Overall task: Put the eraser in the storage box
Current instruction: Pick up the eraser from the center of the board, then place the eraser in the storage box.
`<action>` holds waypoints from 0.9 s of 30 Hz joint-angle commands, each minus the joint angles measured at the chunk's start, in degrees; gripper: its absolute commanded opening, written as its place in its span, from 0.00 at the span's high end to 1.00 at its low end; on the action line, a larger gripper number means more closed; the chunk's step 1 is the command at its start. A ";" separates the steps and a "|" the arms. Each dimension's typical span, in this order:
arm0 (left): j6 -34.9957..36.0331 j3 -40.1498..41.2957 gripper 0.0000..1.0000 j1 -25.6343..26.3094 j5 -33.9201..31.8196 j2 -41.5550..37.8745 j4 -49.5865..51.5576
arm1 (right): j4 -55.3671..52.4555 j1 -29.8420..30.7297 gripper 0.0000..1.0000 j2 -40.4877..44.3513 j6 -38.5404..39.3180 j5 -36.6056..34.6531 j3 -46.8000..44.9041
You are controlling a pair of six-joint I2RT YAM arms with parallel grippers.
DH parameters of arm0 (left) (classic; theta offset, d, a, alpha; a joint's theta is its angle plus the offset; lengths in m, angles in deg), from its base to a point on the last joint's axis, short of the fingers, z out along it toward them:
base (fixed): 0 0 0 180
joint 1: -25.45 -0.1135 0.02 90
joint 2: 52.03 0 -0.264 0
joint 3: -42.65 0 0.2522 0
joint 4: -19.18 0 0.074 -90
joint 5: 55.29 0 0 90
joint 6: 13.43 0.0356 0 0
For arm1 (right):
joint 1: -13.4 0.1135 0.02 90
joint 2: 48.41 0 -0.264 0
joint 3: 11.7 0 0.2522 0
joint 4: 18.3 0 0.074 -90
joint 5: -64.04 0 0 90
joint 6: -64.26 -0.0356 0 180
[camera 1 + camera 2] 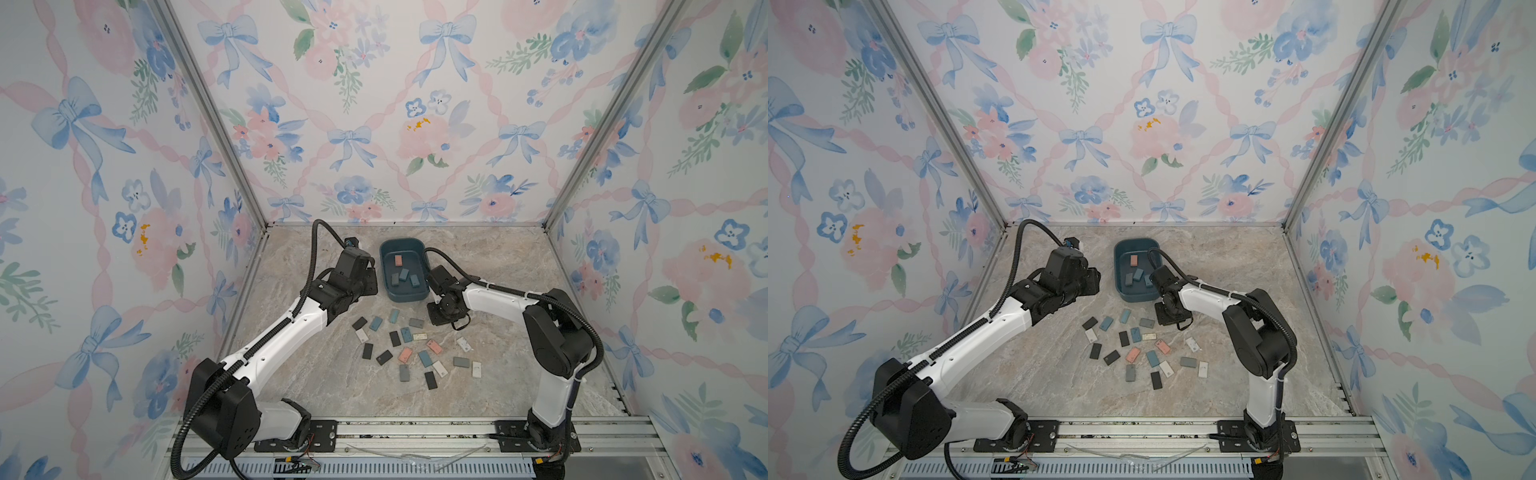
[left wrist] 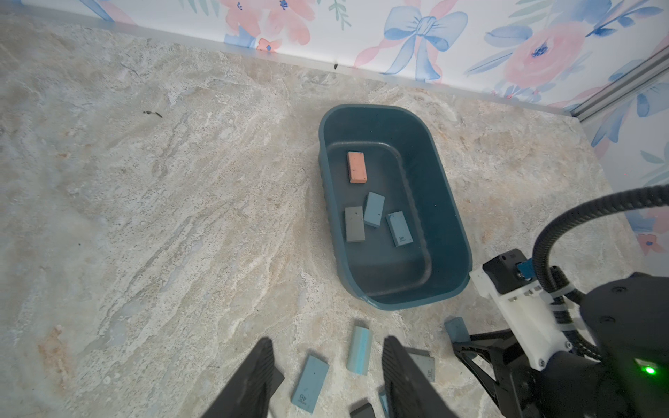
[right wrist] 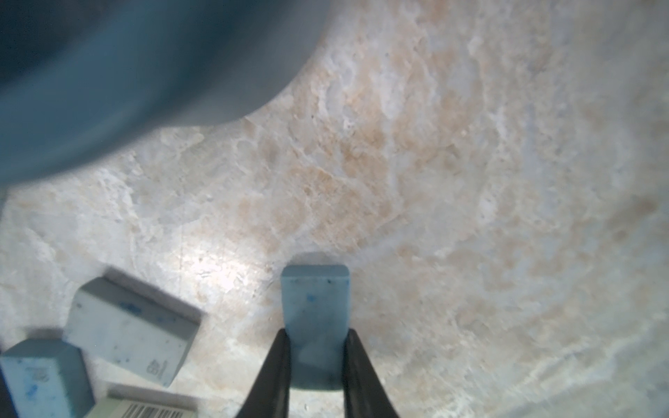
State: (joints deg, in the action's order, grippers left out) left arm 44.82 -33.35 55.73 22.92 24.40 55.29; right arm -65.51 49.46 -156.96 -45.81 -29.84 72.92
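My right gripper (image 3: 317,336) is shut on a blue eraser (image 3: 315,315), both fingers pressed against its long sides. It is held low over the marble table, just in front of the storage box (image 1: 409,296); the left wrist view shows the eraser (image 2: 457,328) sticking out of the right gripper's fingers. The dark teal storage box (image 2: 449,217) holds several erasers: one salmon (image 2: 357,167), one grey, two blue. My left gripper (image 2: 327,343) hangs open to the left of the box, above loose erasers, with nothing between its fingers.
Several loose erasers (image 1: 405,355) in blue, grey, black, white and salmon lie scattered on the table in front of the box. Close to the held eraser lie a pale blue one (image 3: 132,325) and a barcode-labelled one. Floral walls enclose the table on three sides.
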 commanded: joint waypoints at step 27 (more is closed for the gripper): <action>-6.93 13.20 0.49 -2.75 -2.05 -7.05 -2.31 | -9.06 -4.23 0.75 -11.52 5.24 5.26 37.66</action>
State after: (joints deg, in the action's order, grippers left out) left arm 38.92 -21.32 53.43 22.26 18.87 53.63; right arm -71.72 45.85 -164.41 -41.53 -25.70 106.33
